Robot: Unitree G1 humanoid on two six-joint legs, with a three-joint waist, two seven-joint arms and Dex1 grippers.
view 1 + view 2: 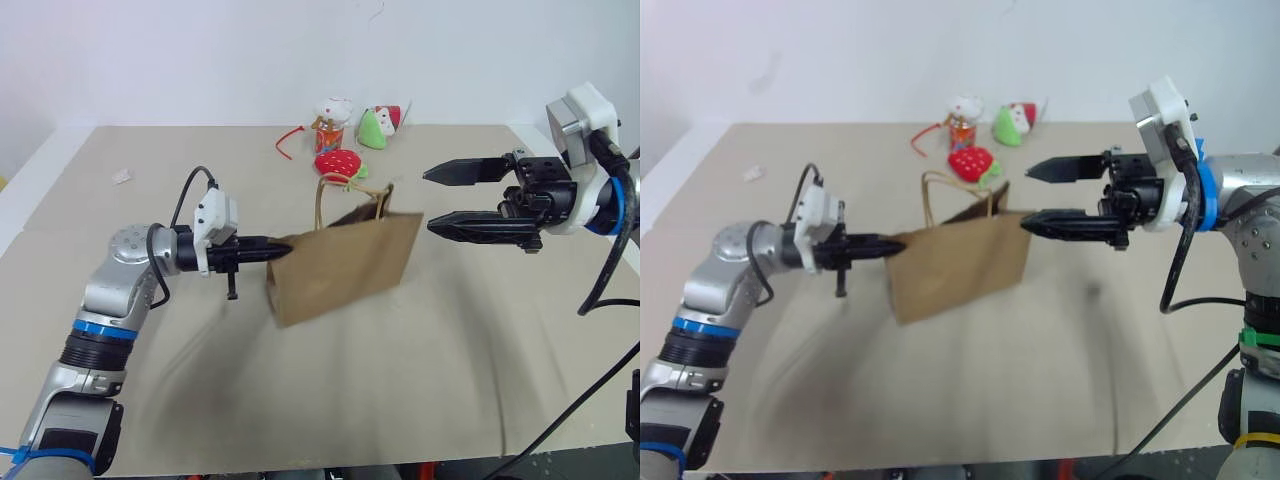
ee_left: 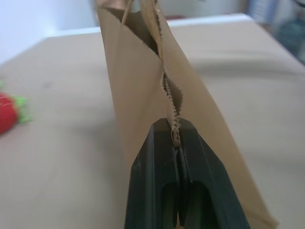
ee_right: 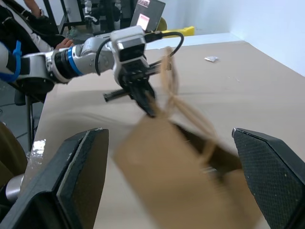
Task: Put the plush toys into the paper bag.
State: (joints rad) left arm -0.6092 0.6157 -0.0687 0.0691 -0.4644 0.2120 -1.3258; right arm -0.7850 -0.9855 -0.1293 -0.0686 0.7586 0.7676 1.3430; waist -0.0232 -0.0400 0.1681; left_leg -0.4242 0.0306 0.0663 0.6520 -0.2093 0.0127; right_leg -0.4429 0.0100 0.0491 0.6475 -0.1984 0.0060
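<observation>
Head views: the paper bag hangs tilted above the tan bench, pinched at its left upper edge by the left gripper, whose fingers are clamped tight on the paper. The right gripper hovers just beside the bag's right upper corner, fingers spread wide and holding nothing. Beyond the bag, on the bench, lie a red strawberry plush, a white-and-orange toy and a green-and-red one (all well outside the bag).

Left wrist view: both fingers press the bag's serrated rim between them.

Right wrist view: wide-set fingers frame the blurred bag.
</observation>
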